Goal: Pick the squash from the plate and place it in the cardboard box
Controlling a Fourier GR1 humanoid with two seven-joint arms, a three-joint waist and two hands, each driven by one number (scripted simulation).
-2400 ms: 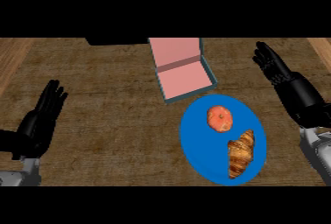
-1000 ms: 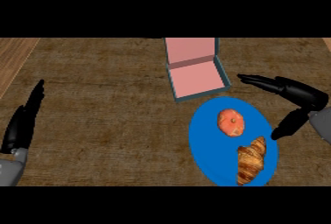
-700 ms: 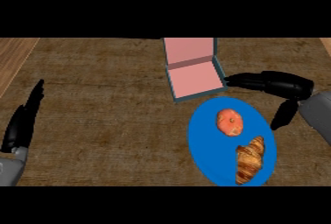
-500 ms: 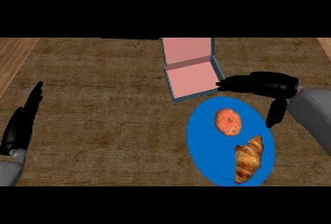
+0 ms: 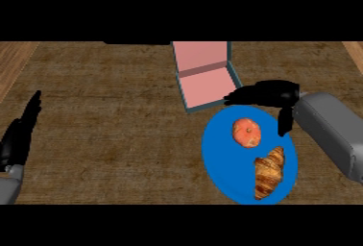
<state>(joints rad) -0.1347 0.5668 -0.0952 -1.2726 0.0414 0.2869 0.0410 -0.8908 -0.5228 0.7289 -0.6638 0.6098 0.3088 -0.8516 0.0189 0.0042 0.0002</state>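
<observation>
An orange squash (image 5: 248,132) lies on the upper half of a blue plate (image 5: 221,158), with a brown croissant (image 5: 269,172) just below it. My right hand (image 5: 268,94) hovers over the plate's top edge, fingers reaching left and thumb hanging down beside the squash; it holds nothing. The open cardboard box (image 5: 206,85), pink inside with its lid raised at the back, stands just above the plate's upper left. My left hand (image 5: 19,136) rests open at the left edge, fingers up.
The brown counter top (image 5: 106,120) spreads to the left of the plate and box. A lighter wooden strip (image 5: 14,60) runs along the far left, and another shows at the top right corner (image 5: 352,48).
My right hand has swung in from the right edge to above the plate's top, turning palm down with fingers pointing left. The left hand has turned edge-on at the left edge.
</observation>
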